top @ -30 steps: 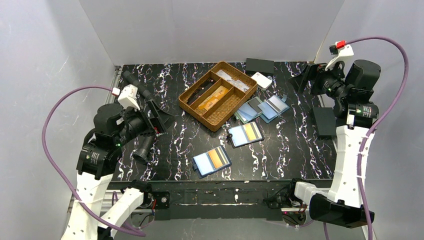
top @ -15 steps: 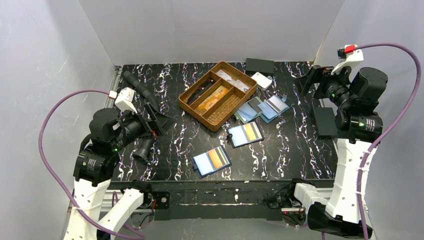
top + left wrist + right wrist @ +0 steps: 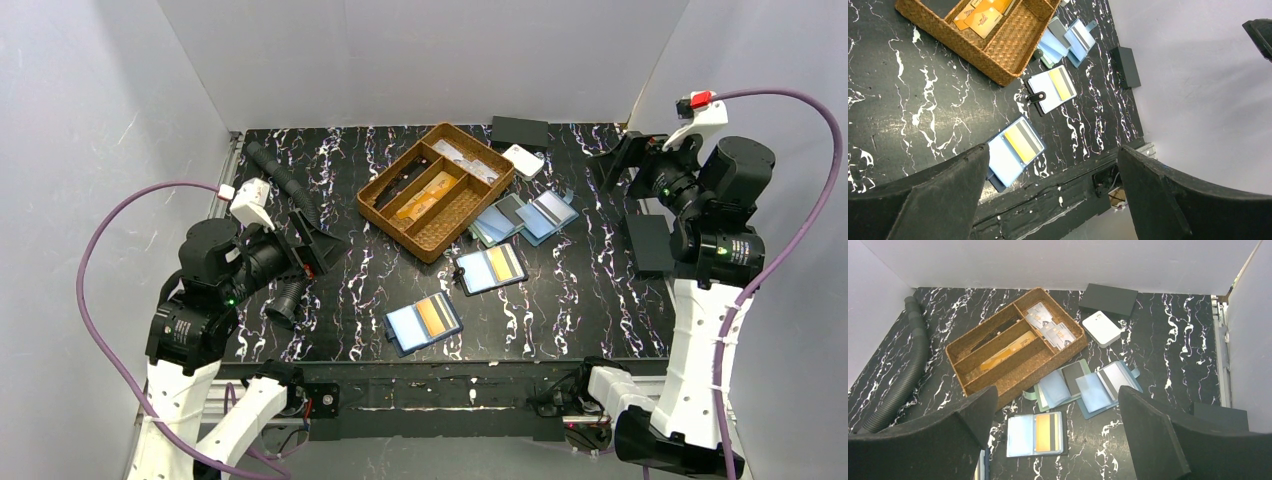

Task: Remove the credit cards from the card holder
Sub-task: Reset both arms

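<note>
Jaws of both grippers are seen spread wide, and nothing is held between them. The left gripper (image 3: pixel 1053 149) is positioned above the table (image 3: pixel 350 290) in the left part of the top view. The right gripper (image 3: pixel 1057 390) is raised at the upper right, well apart from the holders.

Two blue card holders are laid open on the black marbled surface. In the lower card holder (image 3: pixel 405 328), found low in the middle of the top view, a yellow-orange credit card (image 3: pixel 433 316) is seen in the right half, with a dark strip just beside it. In the upper card holder (image 3: pixel 476 272), a little up and to the right, a second credit card (image 3: pixel 499 263) is placed in the same way.

Further blue holders (image 3: pixel 525 217), opened and partly overlapped, are found just beside the lower right wall of the wicker tray (image 3: pixel 437 252). A white box (image 3: pixel 523 160) is placed near the tray's right corner. A black ribbed hose (image 3: pixel 280 175) is laid at the upper left.
</note>
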